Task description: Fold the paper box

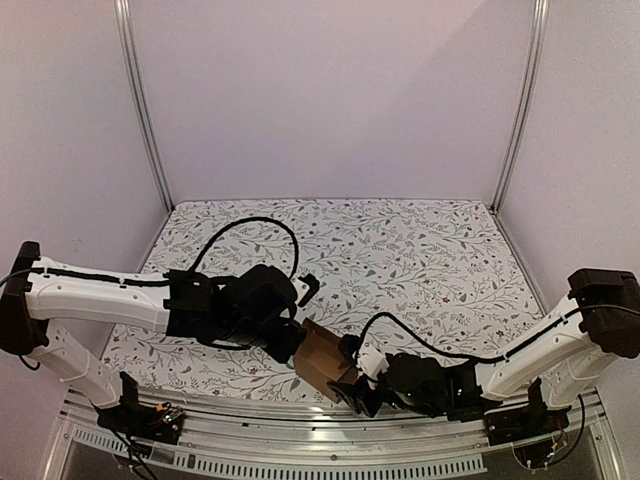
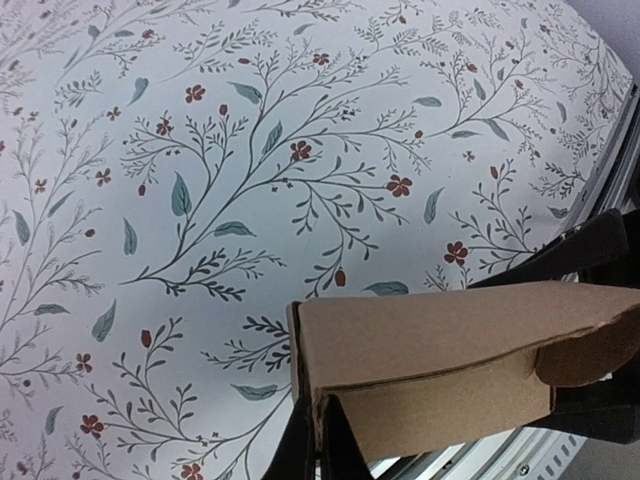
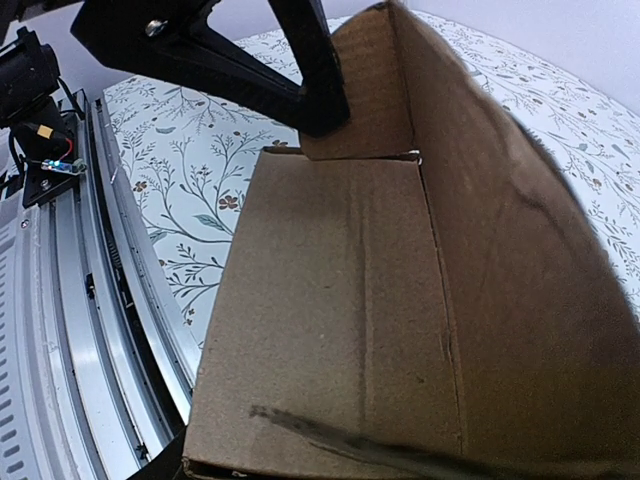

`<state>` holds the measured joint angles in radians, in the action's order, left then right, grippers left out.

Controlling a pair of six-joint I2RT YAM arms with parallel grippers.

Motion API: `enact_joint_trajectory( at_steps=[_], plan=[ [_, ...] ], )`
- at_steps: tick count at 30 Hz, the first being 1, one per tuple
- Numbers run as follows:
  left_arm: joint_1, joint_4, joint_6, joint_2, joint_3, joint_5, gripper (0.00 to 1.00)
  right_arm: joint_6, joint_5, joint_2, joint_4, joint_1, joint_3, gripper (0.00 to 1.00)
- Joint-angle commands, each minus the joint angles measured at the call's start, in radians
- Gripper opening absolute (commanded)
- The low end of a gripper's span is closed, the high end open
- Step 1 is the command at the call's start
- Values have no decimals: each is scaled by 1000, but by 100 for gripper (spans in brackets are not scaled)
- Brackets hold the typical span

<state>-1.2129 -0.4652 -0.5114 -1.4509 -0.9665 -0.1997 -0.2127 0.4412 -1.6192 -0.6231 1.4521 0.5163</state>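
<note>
The box is held at the near edge of the table between the two arms, partly folded and open, with just bare cardboard walls showing inside. Left gripper is pinching one end wall tight. Right gripper has its fingers on either side of the other end, but I can't tell if they're actually squeezing.

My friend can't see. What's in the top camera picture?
A brown paper box is pinched by the robot's left claw, with the right claw against its other side. They're near the front edge of a flowery table.
</note>
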Motion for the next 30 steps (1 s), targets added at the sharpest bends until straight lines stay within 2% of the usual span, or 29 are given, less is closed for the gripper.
enact_joint_trajectory(
  at_steps=[1,30],
  plan=[
    [-23,-188,18,-30,28,-2,0,8,29,-12,-10,2,-16,61],
    [-23,-254,43,-17,-3,-51,0,1,28,-37,-14,4,-10,61]
  ],
)
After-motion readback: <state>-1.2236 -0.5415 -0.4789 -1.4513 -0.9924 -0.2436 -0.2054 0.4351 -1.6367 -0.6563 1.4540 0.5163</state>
